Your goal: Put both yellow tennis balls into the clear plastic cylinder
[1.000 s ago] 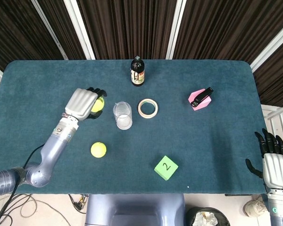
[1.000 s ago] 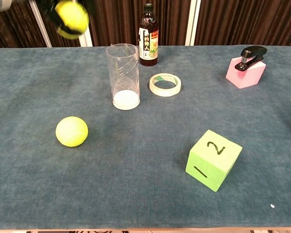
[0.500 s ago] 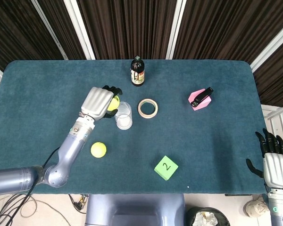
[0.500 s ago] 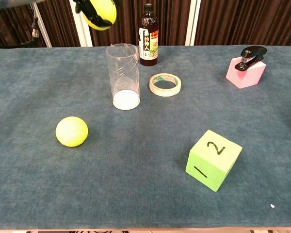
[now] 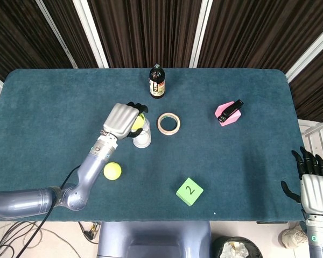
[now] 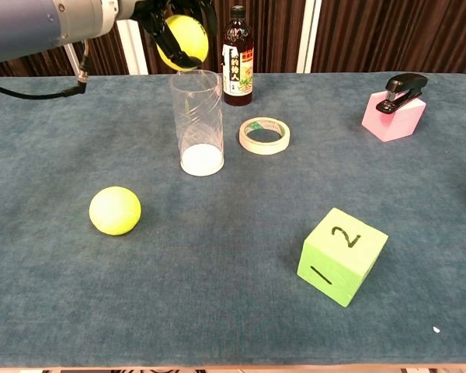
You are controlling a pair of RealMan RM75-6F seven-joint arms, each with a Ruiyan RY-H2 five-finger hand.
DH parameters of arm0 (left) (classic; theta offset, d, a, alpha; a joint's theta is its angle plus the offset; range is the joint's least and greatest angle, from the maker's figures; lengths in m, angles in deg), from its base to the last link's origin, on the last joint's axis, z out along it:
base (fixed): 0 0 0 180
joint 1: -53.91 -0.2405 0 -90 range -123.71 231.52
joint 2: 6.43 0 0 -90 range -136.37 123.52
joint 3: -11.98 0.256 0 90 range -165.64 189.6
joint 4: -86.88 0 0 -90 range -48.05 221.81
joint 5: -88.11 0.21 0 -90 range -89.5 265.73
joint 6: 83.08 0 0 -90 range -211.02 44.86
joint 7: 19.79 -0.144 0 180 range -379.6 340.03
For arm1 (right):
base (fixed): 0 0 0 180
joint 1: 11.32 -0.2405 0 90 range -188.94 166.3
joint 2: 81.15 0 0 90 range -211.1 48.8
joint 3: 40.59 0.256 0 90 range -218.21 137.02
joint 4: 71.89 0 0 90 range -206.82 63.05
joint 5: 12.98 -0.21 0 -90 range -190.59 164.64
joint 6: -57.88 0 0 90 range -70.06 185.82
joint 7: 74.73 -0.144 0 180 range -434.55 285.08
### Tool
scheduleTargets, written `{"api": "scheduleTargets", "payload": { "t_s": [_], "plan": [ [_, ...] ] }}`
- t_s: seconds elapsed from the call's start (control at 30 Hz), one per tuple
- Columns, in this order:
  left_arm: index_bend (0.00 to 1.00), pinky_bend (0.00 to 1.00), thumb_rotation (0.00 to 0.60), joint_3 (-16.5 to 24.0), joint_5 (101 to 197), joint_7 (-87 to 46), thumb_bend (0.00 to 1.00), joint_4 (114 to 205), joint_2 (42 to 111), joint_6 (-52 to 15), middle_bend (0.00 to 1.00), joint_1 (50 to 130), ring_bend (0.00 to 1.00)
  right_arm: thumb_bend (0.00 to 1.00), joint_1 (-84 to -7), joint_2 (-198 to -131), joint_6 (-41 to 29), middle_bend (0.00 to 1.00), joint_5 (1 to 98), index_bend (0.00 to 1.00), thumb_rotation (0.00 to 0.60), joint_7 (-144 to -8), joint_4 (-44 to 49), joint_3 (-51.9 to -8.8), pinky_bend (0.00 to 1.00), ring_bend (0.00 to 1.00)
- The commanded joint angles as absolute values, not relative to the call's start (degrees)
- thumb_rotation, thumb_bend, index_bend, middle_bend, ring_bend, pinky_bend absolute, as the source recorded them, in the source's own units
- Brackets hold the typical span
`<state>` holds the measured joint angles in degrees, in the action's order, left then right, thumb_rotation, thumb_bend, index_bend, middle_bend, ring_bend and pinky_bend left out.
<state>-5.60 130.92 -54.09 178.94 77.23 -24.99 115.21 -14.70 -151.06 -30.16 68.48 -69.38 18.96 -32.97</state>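
Yellow tennis ball (image 6: 188,37) in left hand (image 5: 121,120) above clear cylinder (image 6: 197,123).

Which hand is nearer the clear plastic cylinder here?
Left. The left hand holds a tennis ball just above the clear plastic cylinder. The right hand is off the table's near right corner, holding nothing.

The blue-carpeted table (image 6: 54,311) carries a tennis ball (image 6: 115,210), clear cylinder (image 6: 198,124), bottle (image 6: 237,58), tape roll (image 6: 264,135) and green die (image 6: 342,256).
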Motion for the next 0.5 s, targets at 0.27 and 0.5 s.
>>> {"api": "scheduleTargets", "payload": {
  "t_s": [0.27, 0.5],
  "plan": [
    [0.3, 0.51, 0.6, -5.01, 127.77, -55.87, 0.09, 179.3, 77.41, -25.5, 0.32, 116.33, 0.25, 0.35, -14.64, -150.84, -30.25, 0.03, 68.51, 0.11, 0.6, -69.54, 19.11, -32.94, 0.01, 0.06],
    [0.24, 0.4, 0.6, -4.72, 127.97, -56.88, 0.05, 179.98, 77.38, -24.52, 0.2, 116.98, 0.15, 0.35, -14.57, -150.79, -30.45, 0.03, 68.41, 0.11, 0.6, -69.54, 19.23, -32.81, 0.01, 0.06]
  ]
}}
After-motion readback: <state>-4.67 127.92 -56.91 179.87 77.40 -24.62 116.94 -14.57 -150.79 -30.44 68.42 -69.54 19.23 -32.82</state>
